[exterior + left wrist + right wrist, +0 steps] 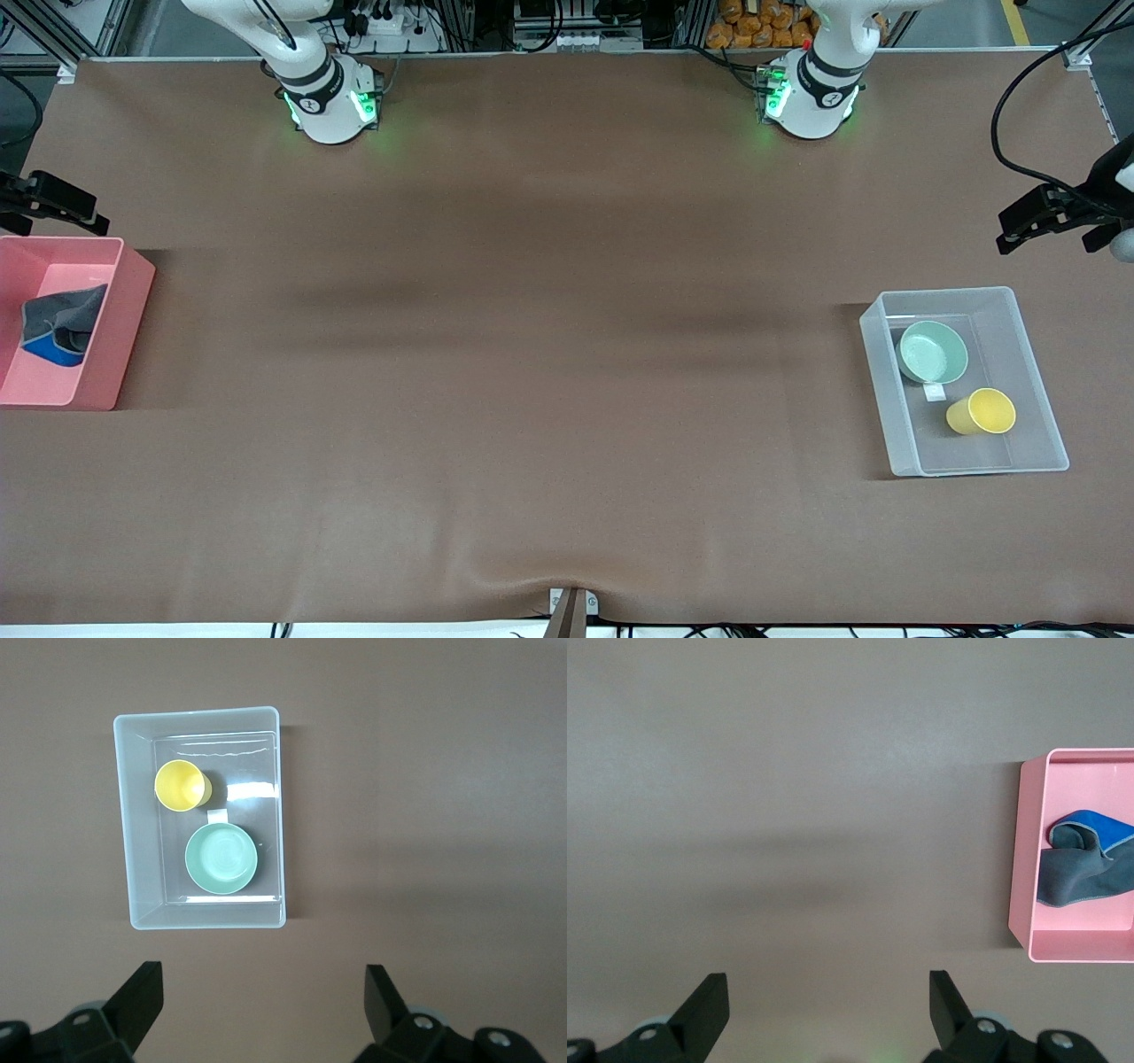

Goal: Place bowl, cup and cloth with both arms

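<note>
Listing, near to far: cup [982, 412], upright in the clear bin [1054, 425] at the left arm's end; light, slick, pinch at rim. Bowl [933, 352] beside it; glossy, grip its lip. Cloth [60, 325], crumpled in the pink bin [124, 310] at the right arm's end; limp, pinch a fold. Brown table [532, 354], bare between. Left gripper [264, 992] and right gripper [829, 997]: fingers spread, empty, aloft.

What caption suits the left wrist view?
Open left pincer above the table, looking down on a clear bin holding the bowl and cup.
</note>
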Available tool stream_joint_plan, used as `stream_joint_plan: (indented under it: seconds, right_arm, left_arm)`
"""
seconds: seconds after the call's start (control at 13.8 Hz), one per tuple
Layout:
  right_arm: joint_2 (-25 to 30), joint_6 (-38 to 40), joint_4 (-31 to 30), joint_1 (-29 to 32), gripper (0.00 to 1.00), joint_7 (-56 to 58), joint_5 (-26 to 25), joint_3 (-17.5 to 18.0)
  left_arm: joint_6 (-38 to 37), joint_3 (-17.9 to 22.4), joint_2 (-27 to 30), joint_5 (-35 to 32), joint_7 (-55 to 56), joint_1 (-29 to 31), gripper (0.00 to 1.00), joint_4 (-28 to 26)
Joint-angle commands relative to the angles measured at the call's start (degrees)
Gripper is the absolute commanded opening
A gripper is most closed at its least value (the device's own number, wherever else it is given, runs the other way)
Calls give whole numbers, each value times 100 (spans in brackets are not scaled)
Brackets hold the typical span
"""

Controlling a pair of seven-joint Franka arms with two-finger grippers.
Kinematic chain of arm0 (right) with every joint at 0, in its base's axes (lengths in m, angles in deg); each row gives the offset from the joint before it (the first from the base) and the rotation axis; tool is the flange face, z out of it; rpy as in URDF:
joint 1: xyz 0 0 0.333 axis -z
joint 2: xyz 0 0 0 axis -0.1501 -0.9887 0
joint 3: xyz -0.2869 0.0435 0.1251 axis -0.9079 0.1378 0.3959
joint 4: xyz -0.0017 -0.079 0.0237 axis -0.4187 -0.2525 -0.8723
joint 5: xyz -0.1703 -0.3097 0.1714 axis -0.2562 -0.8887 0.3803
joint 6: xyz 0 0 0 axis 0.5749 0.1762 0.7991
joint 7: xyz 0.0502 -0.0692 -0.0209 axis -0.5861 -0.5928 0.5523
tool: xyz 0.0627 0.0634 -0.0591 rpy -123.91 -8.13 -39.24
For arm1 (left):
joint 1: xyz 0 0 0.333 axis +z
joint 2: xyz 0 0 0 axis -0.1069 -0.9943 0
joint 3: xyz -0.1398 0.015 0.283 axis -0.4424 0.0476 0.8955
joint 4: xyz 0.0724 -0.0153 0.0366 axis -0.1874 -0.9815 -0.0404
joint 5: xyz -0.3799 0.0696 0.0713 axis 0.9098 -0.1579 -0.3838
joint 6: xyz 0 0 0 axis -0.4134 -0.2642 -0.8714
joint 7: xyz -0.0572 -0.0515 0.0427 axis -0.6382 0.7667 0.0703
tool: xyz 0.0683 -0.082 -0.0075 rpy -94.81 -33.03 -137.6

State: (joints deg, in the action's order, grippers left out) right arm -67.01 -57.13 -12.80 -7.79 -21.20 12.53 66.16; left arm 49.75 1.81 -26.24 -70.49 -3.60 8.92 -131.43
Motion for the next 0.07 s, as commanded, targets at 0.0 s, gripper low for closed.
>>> stream_joint_plan:
  seconds: [0.0]
  right_arm:
    - [16, -10, -2, -31, 100, 41, -30, -17]
  left_arm:
    - [-95, -11, -45, 83, 65, -15, 100, 87]
